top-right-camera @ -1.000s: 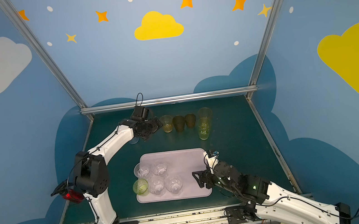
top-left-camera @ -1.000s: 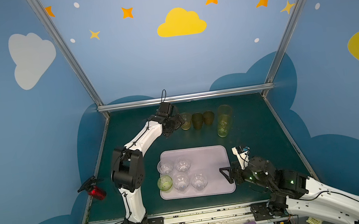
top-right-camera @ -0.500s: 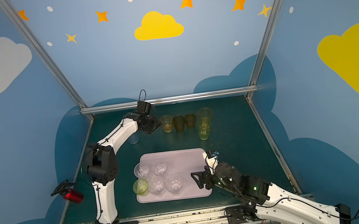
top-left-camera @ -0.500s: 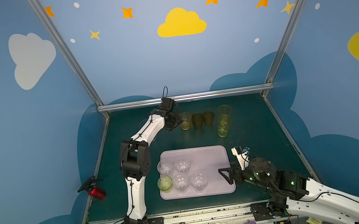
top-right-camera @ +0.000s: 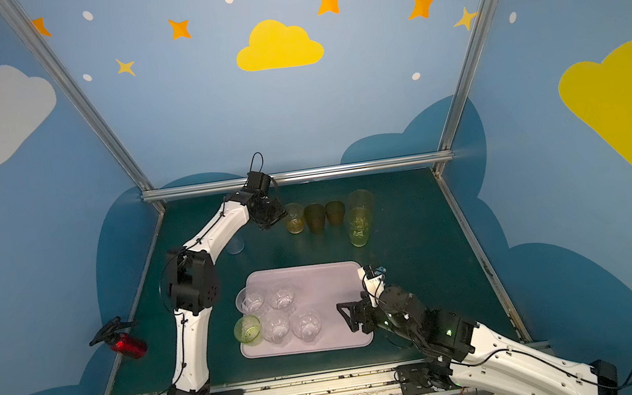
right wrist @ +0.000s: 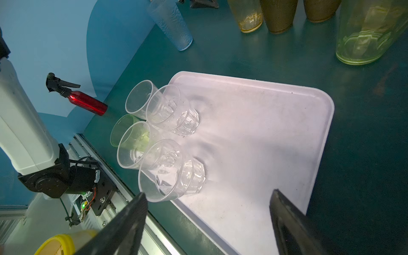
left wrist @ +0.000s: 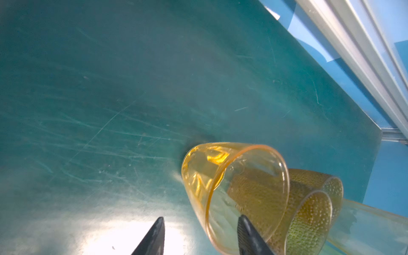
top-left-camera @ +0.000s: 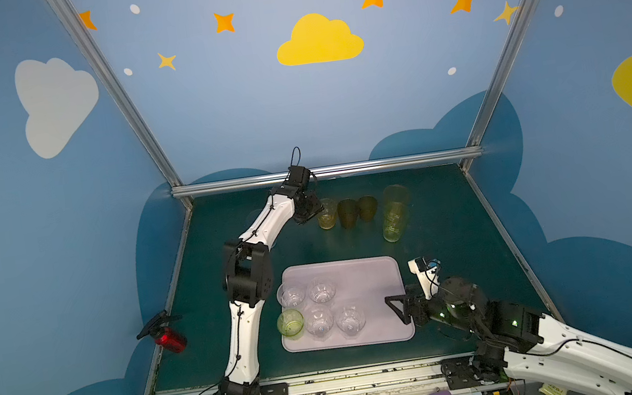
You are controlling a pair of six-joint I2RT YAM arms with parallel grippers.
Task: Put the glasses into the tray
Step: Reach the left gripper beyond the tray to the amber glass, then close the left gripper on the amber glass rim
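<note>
The left end effector (left wrist: 201,217) has narrowed astride the yellow glass (left wrist: 234,183) rim, not yet pinching; lifting waits. The right end effector (right wrist: 208,192) gapes, empty

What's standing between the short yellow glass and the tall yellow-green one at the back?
The left brown-amber glass and the right brown-amber glass, side by side; both top views show them.
</note>
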